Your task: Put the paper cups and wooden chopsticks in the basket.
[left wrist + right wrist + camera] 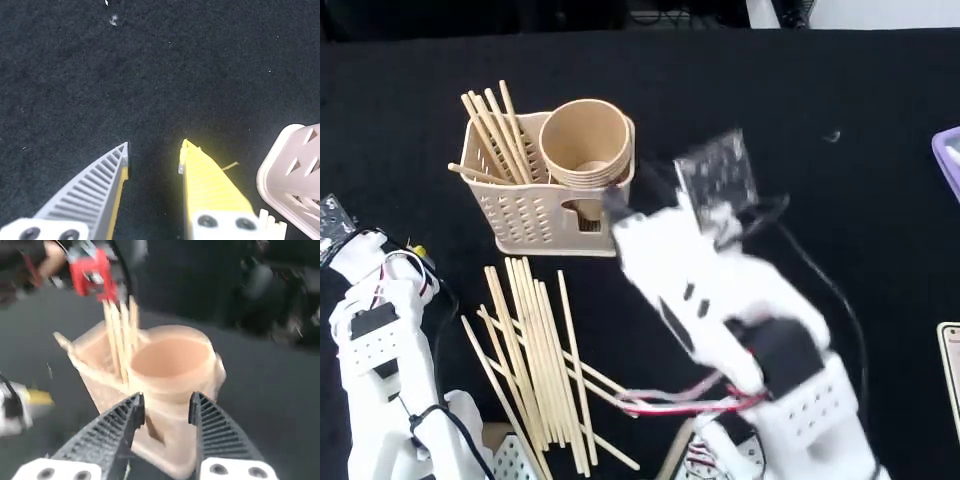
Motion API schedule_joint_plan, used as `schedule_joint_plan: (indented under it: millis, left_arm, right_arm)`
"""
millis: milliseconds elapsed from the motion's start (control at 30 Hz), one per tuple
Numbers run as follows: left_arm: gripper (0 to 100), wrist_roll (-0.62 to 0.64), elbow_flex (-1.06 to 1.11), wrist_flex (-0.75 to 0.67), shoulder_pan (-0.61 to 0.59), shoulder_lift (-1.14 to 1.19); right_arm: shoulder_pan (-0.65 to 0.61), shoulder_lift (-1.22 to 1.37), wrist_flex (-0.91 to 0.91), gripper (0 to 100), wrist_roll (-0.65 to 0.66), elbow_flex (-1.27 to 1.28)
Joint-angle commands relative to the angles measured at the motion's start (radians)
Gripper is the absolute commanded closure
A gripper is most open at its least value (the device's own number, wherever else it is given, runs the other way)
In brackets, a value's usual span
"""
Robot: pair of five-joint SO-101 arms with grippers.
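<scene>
1. The stack of paper cups already sits in the basket, in the compartment on the right arm's side; that half of the job looks done to me.
2. A handful of wooden chopsticks leans in the other compartment, tips fanned out above the rim; so a start is made there, no more.
3. The bigger share is not yet in: a pile of loose chopsticks lies on the black table just in front of the basket, between the two arms; most lie side by side, with a few crossed underneath.
4. The right gripper is partly open with nothing between its black fingers; it hangs beside the basket's right side; whether it touches the plastic I cannot tell.
5. The left gripper is also parted and empty, its grey and yellow fingers above bare black cloth, apart from the pile.
6. The cups are plain brown paper, nested so their rims show as stacked rings; the chopsticks are thin, pale and straight; the basket is cream plastic with slotted walls and stands upright.
</scene>
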Motion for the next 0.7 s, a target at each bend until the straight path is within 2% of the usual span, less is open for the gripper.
schedule_joint_plan:
  millis: [0, 133, 300, 400, 500, 667]
  left_arm:
    - [83, 0.000, -0.010, -0.011, -0.002, -0.012]
    - [83, 0.002, -0.010, -0.015, -0.001, -0.011]
    - [83, 0.002, -0.010, -0.015, -0.007, -0.011]
    - [83, 0.002, -0.010, -0.015, -0.007, -0.011]
    - [83, 0.000, -0.008, -0.015, -0.008, -0.011]
    - [83, 0.000, -0.008, -0.015, -0.008, -0.011]
  right_arm:
    - [-0.058, -0.137, 0.080, 85.0, 0.078, 0.305]
    - [-0.270, -0.110, -0.051, 84.9, 0.077, 0.530]
    - [-0.511, 0.051, -0.273, 84.9, 0.077, 0.618]
    - [-0.535, 0.226, -0.414, 84.9, 0.072, 0.591]
    - [-0.537, 0.441, -0.491, 84.1, -0.003, 0.516]
    - [-0.514, 0.779, -0.410, 73.9, -0.086, 0.315]
